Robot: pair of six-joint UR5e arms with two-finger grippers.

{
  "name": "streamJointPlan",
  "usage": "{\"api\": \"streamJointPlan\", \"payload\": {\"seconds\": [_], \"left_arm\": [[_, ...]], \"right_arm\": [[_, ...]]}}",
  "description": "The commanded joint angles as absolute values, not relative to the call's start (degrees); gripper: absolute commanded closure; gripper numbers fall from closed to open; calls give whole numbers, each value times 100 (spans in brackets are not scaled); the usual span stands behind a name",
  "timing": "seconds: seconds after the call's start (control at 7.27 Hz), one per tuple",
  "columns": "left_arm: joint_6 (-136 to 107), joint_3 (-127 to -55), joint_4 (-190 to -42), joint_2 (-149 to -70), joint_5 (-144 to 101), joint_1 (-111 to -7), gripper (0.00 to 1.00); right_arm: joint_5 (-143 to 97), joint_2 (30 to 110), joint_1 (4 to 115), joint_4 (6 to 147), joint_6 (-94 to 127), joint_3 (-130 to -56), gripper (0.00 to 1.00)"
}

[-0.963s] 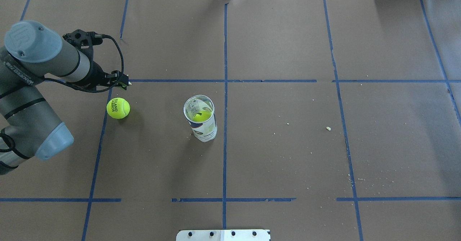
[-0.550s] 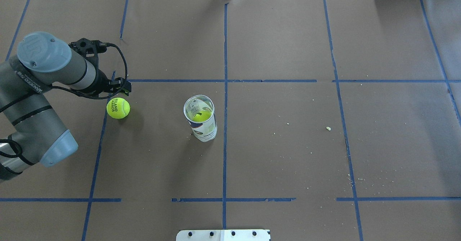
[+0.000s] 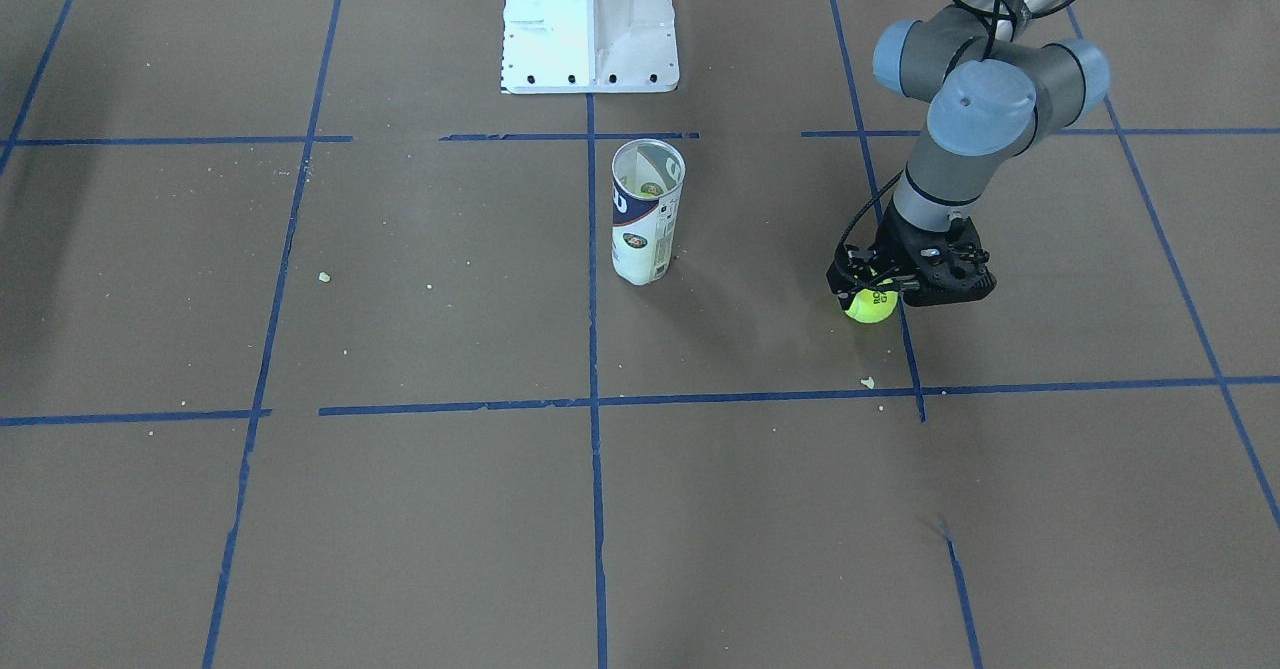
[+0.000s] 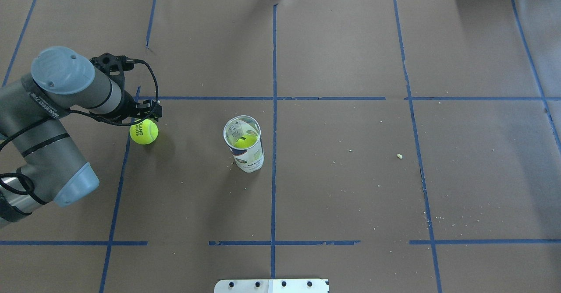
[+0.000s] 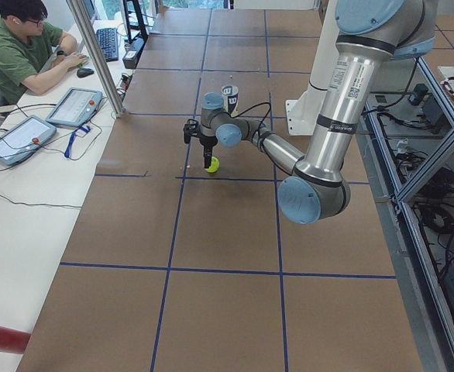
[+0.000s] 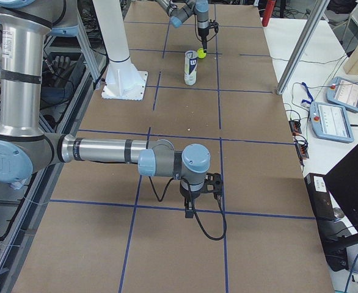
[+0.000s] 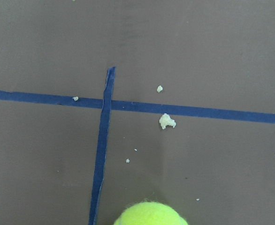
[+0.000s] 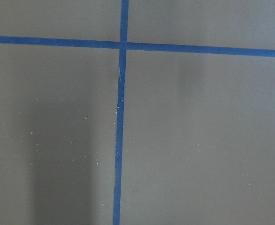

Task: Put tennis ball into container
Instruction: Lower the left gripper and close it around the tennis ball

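- Loc: tennis ball [image 4: 143, 132] on surface [image 4: 350, 196], well apart from upright container [image 4: 244, 146].
- State: left gripper [image 4: 150, 111] just beside ball; open or closed, cannot tell.
- Judged light, fuzzy, springy; pinch across its middle.

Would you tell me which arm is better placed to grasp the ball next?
Left: its claw hangs just above the ball; the right arm is far away from it.

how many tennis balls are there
2: one tennis ball on the table at the left gripper, a second ball inside the container. Its label may hide more.
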State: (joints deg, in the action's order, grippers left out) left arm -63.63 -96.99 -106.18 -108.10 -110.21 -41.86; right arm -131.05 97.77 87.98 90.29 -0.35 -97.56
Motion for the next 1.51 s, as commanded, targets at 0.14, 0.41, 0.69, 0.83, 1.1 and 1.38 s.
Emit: {"api": "streamJointPlan", "payload": {"seconds": [0.14,0.41,0.69,0.83,1.1,1.38], "left_arm": [[-6337,-9448,-10942,-10802,-11039,-4122,0],[-6346,-9422,-10942,-10802,-11048,-4087,0],[-6346,-9413,-10942,-10811,-11048,-4078,0],[-6346,-9413,-10942,-10802,-11048,-4052,0],[-6354,-9413,-10942,-10810,-11048,-4017,0],[-6346,-9413,-10942,-10811,-11048,-4017,0]], "right_arm": [[-13104,9773,8798,9026,-35,-9756,0],[-13104,9774,8798,9035,-35,-9756,0],[-13104,9782,8798,9026,-35,-9756,0],[-13104,9782,8798,9026,-35,-9765,0],[-13104,9773,8798,9026,-35,-9756,0],[-13104,9782,8798,9026,-35,-9756,0]]}}
